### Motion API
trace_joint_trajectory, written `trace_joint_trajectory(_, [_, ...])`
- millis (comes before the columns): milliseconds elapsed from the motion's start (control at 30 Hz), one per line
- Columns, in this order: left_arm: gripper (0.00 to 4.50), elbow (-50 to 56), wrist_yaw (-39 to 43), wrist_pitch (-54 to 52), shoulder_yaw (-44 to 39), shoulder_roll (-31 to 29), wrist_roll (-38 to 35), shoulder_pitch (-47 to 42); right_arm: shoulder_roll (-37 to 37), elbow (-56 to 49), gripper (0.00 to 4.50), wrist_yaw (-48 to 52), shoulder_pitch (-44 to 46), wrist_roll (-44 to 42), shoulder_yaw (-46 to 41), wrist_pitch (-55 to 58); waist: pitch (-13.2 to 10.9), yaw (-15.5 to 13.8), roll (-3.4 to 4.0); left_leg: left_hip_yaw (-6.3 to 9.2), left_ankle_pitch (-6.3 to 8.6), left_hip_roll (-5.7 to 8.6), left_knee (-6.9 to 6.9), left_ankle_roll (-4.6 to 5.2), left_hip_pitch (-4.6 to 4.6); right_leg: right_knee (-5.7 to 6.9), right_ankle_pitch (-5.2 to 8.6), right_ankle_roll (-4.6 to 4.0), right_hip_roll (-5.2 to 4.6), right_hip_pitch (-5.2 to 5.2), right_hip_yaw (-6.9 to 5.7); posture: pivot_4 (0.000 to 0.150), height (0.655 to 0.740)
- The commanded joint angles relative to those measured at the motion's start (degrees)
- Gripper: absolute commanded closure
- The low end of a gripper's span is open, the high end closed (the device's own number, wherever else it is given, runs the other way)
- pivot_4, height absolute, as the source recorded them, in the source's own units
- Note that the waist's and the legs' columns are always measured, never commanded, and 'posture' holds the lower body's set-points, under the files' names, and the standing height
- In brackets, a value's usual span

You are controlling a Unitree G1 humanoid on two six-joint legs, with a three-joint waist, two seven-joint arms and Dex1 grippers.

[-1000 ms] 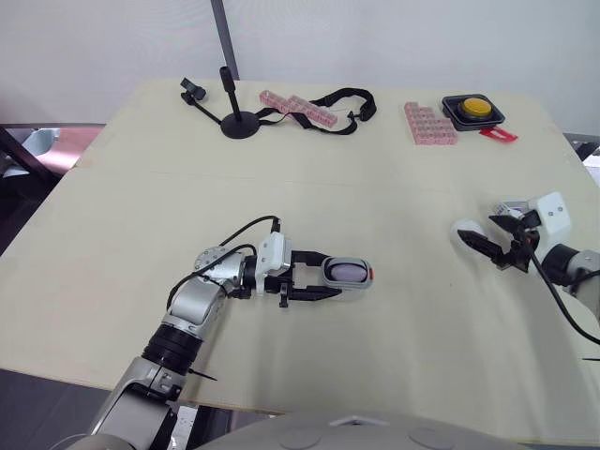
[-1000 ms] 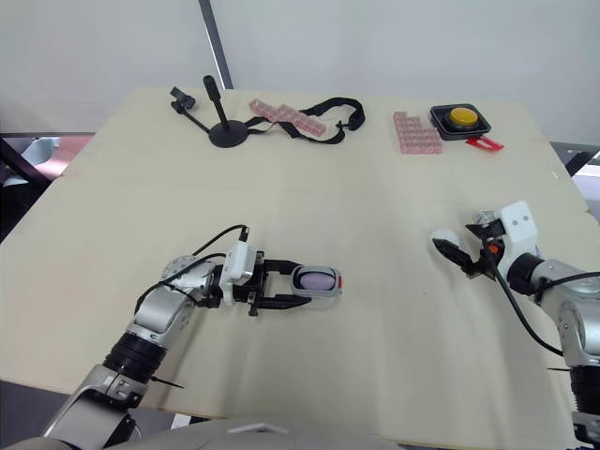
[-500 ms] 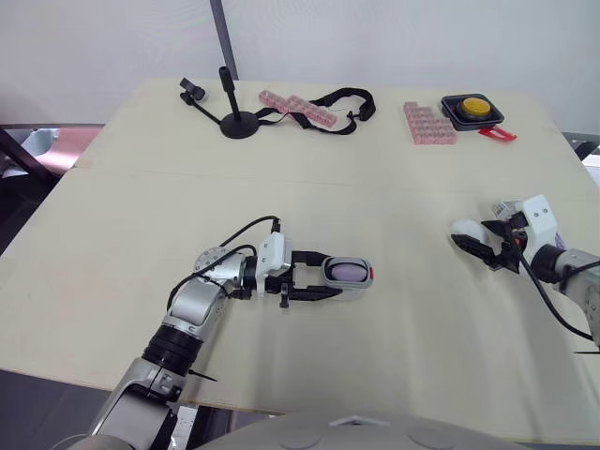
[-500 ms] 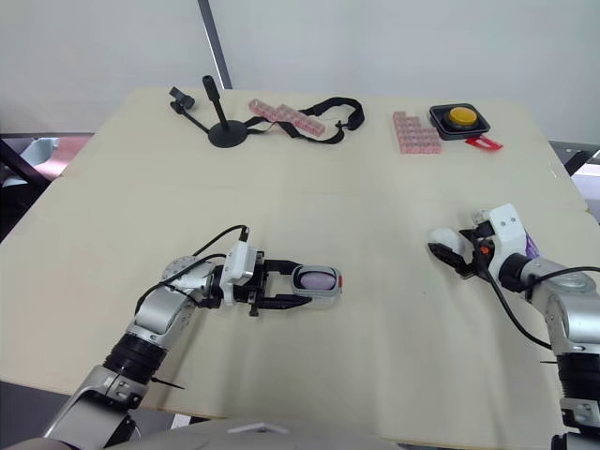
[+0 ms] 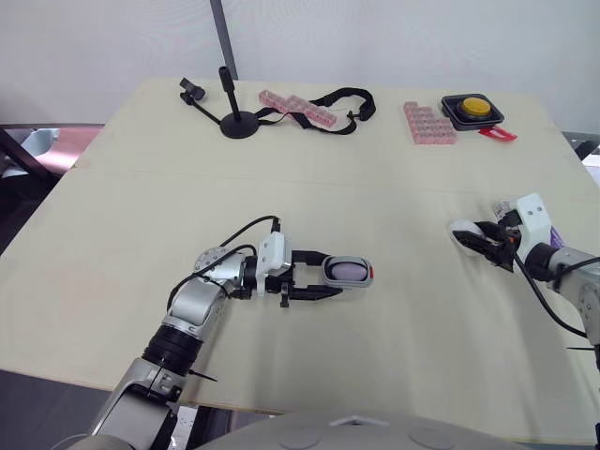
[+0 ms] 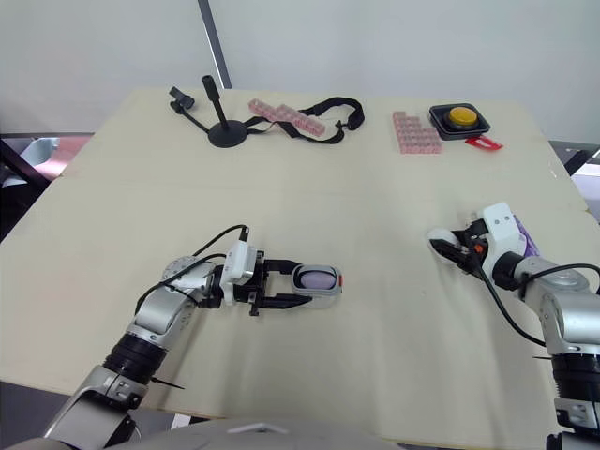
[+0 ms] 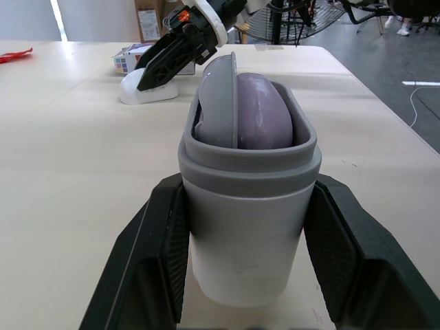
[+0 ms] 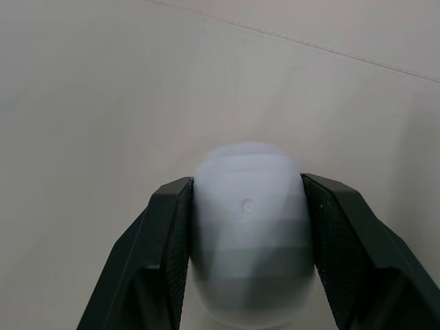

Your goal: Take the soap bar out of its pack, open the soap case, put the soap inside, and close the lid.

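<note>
one soap case (image 5: pixel 347 273), lengthwise along left claw (image 5: pixel 332 275), lid (image 8: pixel 247 227) in right claw (image 8: pixel 247 181)

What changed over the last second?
The right hand closed its jaws on the lid; the lid itself barely shifted. The left hand kept holding the case with the soap inside, unmoved.

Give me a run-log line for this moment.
left jaws: shut on soap case | soap: inside case, uncovered | right jaws: shut on lid, apart from case, to its right | left to do: close lid
</note>
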State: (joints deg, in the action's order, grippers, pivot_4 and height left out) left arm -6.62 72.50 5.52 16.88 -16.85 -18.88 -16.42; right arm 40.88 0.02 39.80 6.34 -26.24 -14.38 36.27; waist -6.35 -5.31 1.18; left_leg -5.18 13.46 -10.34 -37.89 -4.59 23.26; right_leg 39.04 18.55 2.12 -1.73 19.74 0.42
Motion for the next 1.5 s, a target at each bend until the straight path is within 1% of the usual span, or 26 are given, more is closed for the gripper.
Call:
trace_joint_trajectory(33, [2.61, 2.21, -0.17, 0.27, -0.17, -0.03, -0.66, 0.02, 0.52, -2.42, 2.54, -0.08, 0.21, -0.05, -0.99, 0.03, 0.00, 0.01, 0.00, 0.00, 0.00, 0.00, 0.00, 0.00, 0.00, 0.00, 0.00, 0.00, 0.00, 0.00, 0.00, 0.150, 0.7343])
trace_joint_trajectory(300, [2.61, 2.23, -0.33, 0.16, -0.15, -0.05, -0.62, 0.03, 1.15, -3.56, 2.54, 0.73, -1.04, 0.91, -0.83, -1.73, 0.00, -0.08, 0.00, 0.00, 0.00, 0.00, 0.00, 0.00, 0.00, -0.01, 0.00, 0.00, 0.00, 0.00, 0.00, 0.150, 0.7343])
trace_joint_trajectory(433, [2.61, 2.18, -0.31, 0.20, -0.18, -0.14, -0.62, -0.03, 3.34, -6.16, 2.54, 5.71, 0.98, -0.16, -0.98, -4.45, -0.01, -0.01, 0.01, -0.01, 0.00, 0.00, 0.00, 0.00, 0.02, -0.02, 0.00, 0.00, -0.01, 0.01, 0.01, 0.150, 0.7343])
trace_joint_trajectory(567, [2.61, 1.90, 0.03, 0.22, -0.24, -0.30, -0.68, -0.29, 5.61, -12.45, 2.54, 13.27, 3.90, -4.58, 0.03, -4.17, -0.01, 0.32, 0.02, -0.02, 0.00, -0.02, 0.01, 0.00, 0.02, -0.04, 0.00, 0.00, 0.03, 0.01, 0.04, 0.150, 0.7343])
trace_joint_trajectory(700, [2.61, 0.69, 0.29, 0.57, -0.47, -0.16, -0.50, -0.99, 6.47, -19.41, 2.54, 16.51, 6.16, -7.59, 2.95, -2.03, -0.01, 0.10, 0.01, -0.01, 0.01, -0.09, 0.00, 0.01, -0.01, 0.01, 0.00, 0.00, 0.08, 0.00, 0.01, 0.150, 0.7343])
trace_joint_trajectory(900, [2.61, 0.44, -0.06, 0.48, -0.56, 0.18, -0.42, -1.25, 5.66, -29.84, 2.54, 15.76, 11.87, -13.09, 9.29, 5.05, -0.01, -0.13, 0.02, -0.01, 0.00, -0.09, -0.01, 0.01, -0.02, 0.07, 0.00, 0.00, 0.06, 0.05, 0.03, 0.150, 0.7343])
trace_joint_trajectory(1100, [2.61, -0.24, -0.66, 0.69, -0.76, 0.39, 0.04, -1.20, 4.81, -35.49, 2.54, 11.92, 16.73, -17.80, 13.93, 13.61, -0.01, -0.64, 0.02, -0.01, 0.00, -0.10, -0.01, 0.00, -0.03, 0.07, 0.00, 0.00, 0.06, 0.05, 0.05, 0.150, 0.7343])
trace_joint_trajectory(1233, [2.61, -0.96, -1.12, 0.63, -0.84, 0.93, 0.05, -1.93, 4.36, -36.86, 2.54, 10.39, 18.88, -17.70, 17.57, 16.25, -0.01, -0.98, 0.02, -0.02, 0.00, -0.10, -0.01, -0.01, -0.04, 0.09, 0.00, 0.00, 0.07, 0.05, 0.07, 0.150, 0.7343])
trace_joint_trajectory(1500, [2.61, -1.32, -1.28, 0.77, -0.57, 1.15, 0.29, -2.03, 5.60, -38.09, 2.54, 11.24, 19.36, -15.95, 22.88, 16.56, -0.01, -1.53, 0.02, -0.03, 0.01, -0.08, 0.00, -0.05, 0.00, 0.08, 0.00, 0.00, 0.09, 0.09, 0.09, 0.150, 0.7343])
